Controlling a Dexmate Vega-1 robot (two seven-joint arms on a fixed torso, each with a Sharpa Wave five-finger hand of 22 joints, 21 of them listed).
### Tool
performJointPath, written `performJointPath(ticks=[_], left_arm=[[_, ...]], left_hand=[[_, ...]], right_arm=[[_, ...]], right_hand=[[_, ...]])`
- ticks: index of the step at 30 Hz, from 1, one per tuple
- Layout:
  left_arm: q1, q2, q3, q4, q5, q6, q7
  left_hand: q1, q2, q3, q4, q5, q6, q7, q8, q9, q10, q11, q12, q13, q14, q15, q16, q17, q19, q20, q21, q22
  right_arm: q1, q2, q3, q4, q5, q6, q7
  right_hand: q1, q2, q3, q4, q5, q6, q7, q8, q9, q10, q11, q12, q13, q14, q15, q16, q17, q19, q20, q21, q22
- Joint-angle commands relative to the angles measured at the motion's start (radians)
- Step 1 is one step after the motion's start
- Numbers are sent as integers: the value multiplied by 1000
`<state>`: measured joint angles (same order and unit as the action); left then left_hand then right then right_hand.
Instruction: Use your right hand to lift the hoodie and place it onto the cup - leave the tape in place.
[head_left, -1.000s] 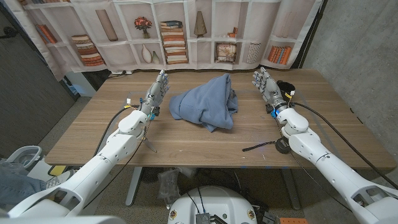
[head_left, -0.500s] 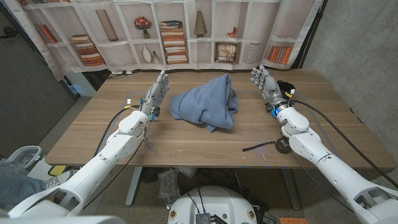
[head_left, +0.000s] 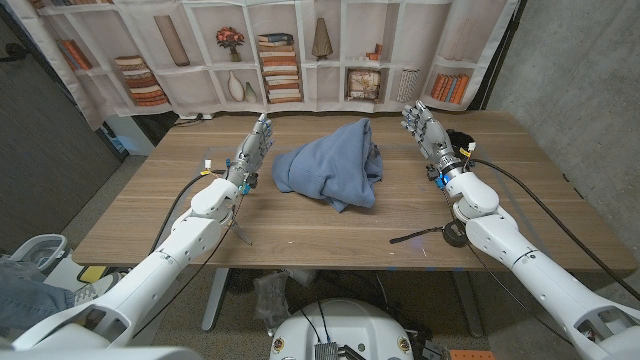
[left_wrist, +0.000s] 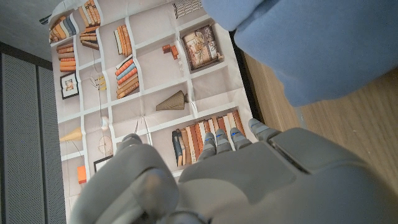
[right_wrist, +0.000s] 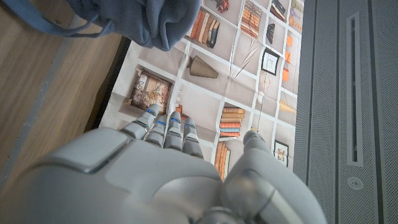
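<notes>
Head view: hoodie (head_left: 331, 163) lies left of right hand (head_left: 424, 133).

Evenly, softly lit; faint shadow under the hoodie (head_left: 330, 163) toward 6 o'clock on the tabletop (head_left: 300, 225). Sharp head view, edges bowed; near fingers (left_wrist: 211, 144) blurred.

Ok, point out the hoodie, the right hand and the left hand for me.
hoodie (head_left: 330, 165), head view, middle of the crumpled blue heap.
right hand (head_left: 424, 135), head view, middle of the hand, fingers apart.
left hand (head_left: 253, 148), head view, middle of the hand, fingers extended.
</notes>
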<state>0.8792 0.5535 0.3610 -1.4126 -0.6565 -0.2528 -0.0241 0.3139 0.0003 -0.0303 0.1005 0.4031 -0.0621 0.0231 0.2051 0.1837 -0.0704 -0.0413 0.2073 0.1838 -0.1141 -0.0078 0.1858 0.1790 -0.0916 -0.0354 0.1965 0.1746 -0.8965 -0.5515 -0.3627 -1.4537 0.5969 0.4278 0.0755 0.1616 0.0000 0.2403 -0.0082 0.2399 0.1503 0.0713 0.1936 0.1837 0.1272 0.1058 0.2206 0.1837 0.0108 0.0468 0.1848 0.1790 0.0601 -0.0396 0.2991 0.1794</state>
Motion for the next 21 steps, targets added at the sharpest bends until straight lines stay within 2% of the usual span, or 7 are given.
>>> performJointPath(ticks=[1, 10, 11, 12, 21], left_arm=[[11, 3, 2, -17, -1, -1, 2], [14, 4, 7, -28, 4, 7, 8], [14, 3, 8, -29, 5, 7, 8], [15, 3, 8, -30, 4, 7, 8], [19, 5, 9, -38, 4, 8, 9]], left_hand=[[12, -2, -5, 4, 7, 6, 0, 3, 3, 5, -1, 4, 3, 7, 2, 6, 2, 0, -16, 4, 5], [14, -1, -7, 4, 7, 11, 1, 3, 3, 7, 2, 3, 3, 9, 2, 6, 2, -1, -13, 4, 5], [14, -1, -7, 4, 8, 11, 1, 3, 3, 7, 3, 3, 3, 9, 2, 6, 2, 1, -16, 4, 5], [16, 1, -9, 3, 8, 14, 3, 3, 3, 8, 3, 3, 3, 13, 2, 6, 2, 9, -34, 7, 5], [19, 2, -11, 2, 9, 19, -1, 4, 3, 16, 1, 5, 3, 20, -2, 7, 2, 14, -41, 8, 5]], right_arm=[[-19, -8, 2, -31, 2, 29, 23], [-27, -15, 1, -47, 6, 38, 41], [-29, -16, 1, -51, 7, 38, 41], [-32, -17, 2, -56, 5, 38, 38], [-43, -31, -2, -92, -20, 52, 41]], right_hand=[[7, 0, 4, -8, 6, 5, 1, 5, 4, 13, -3, 4, 2, 4, 2, 4, 2, 12, -1, -7, 1], [9, 0, 4, -11, 6, 9, -1, 6, 4, 14, -4, 3, 2, 5, 3, 4, 2, 13, -1, -10, 2], [9, 0, 4, -11, 6, 9, 0, 6, 4, 13, -4, 3, 2, 5, 3, 4, 2, 13, 0, -11, 2], [9, 0, 4, -11, 6, 9, 0, 6, 4, 13, -3, 3, 2, 5, 3, 4, 2, 12, 0, -11, 2], [11, 1, 4, -13, 5, 8, 0, 5, 4, 12, -3, 2, 2, 4, 4, 3, 2, 12, 1, -14, 2]])
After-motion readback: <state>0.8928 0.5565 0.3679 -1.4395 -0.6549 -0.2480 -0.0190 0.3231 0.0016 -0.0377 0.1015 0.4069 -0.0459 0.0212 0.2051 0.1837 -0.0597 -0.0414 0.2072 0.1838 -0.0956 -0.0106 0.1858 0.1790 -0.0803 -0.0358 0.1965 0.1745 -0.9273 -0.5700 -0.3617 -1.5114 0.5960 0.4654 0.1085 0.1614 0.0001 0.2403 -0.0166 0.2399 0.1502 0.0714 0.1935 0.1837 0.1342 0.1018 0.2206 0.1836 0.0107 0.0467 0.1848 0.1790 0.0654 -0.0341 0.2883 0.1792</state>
